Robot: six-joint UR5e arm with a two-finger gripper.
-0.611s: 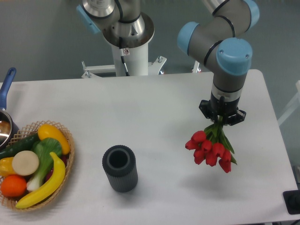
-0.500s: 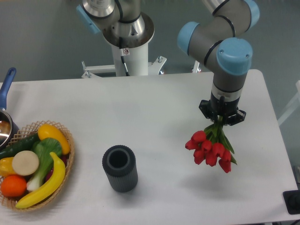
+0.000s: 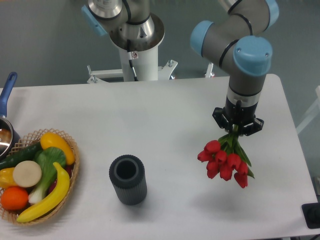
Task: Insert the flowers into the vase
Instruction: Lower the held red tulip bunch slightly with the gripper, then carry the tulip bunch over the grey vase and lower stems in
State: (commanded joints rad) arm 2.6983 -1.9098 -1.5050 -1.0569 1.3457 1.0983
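Note:
The flowers, a bunch of red tulip buds on green stems, hang heads-down above the right side of the table. My gripper is shut on their stems just above the buds; its fingertips are mostly hidden by the wrist. The vase, a short dark grey ribbed cylinder with a thick rim, stands upright near the table's front, well to the left of the flowers and apart from them. Its mouth shows nothing inside.
A wicker basket of fruit and vegetables sits at the front left. A metal pot with a blue handle is at the left edge. The arm's white base stands behind the table. A black object lies at the right front corner.
The arm's upper joint has shifted slightly right. The flowers hang in nearly the same place, a touch lower.

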